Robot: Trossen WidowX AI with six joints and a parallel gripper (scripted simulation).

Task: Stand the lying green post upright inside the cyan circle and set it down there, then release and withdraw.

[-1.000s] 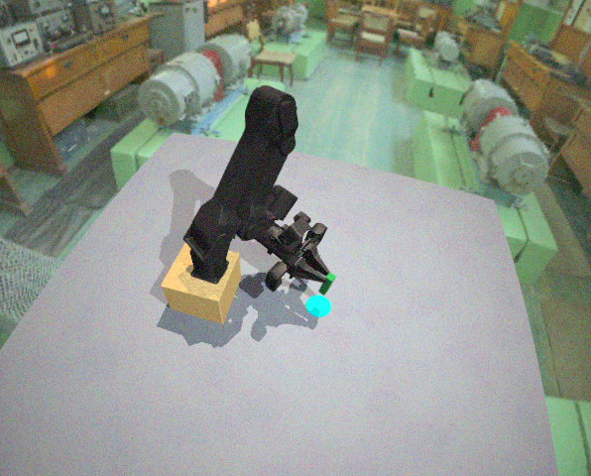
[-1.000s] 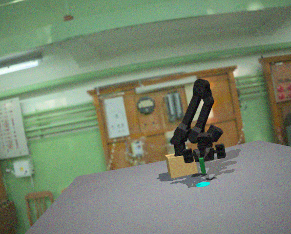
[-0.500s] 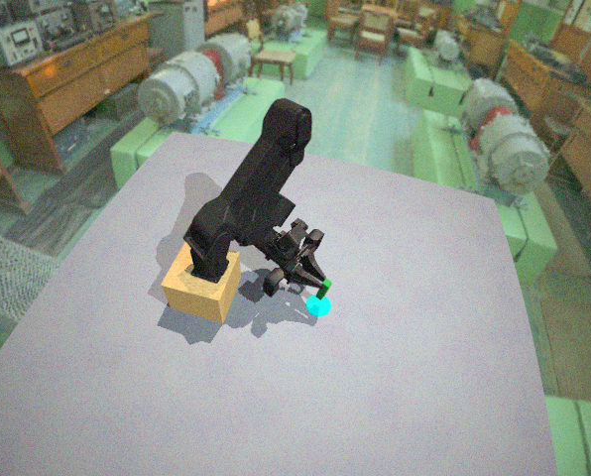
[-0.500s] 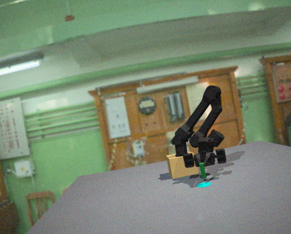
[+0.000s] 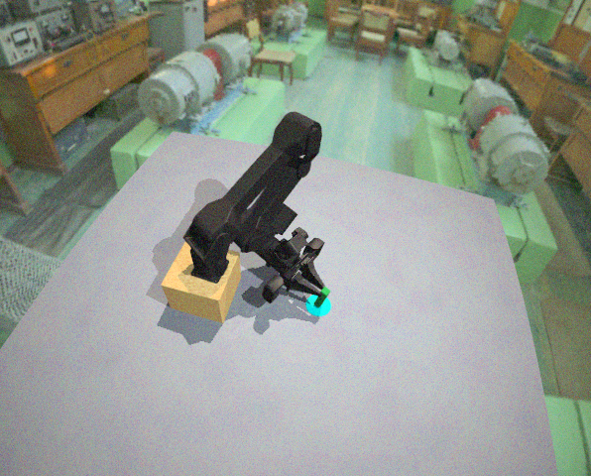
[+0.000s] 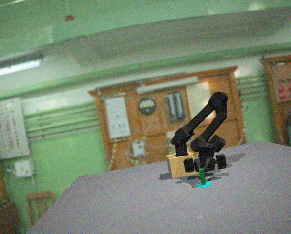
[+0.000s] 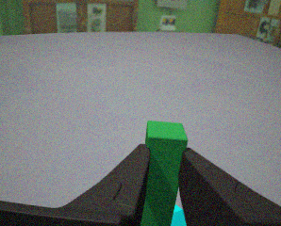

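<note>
1. Holds the post (image 5: 320,298) (image 6: 202,177) (image 7: 164,174) pinched in the gripper (image 5: 322,291) (image 6: 201,170) (image 7: 163,154), with narrow-set fingers on opposite sides, near the top end
2. Points the post's long axis close to upright over the circle (image 5: 323,310) (image 6: 204,185) (image 7: 179,217), running down from the fingertips towards the cyan
3. Reaches in from the block's side of the circle, with just one arm (image 5: 252,189) (image 6: 201,118) to use and the block (image 5: 195,304) (image 6: 179,167) well back from the circle
4. Seems to need only a small drop, if any, with the axis kept plumb, before opening; could tip the post if let go above the circle or at a lean
5. Cannot be told from these views whether touching or just above the circle at the lower end
6. Loses the lower end past the bottom edge in the wrist view, and most of the circle behind post and finger or out of frame
7. Blurs into dark shapes around the fingers in the exterior view
</note>
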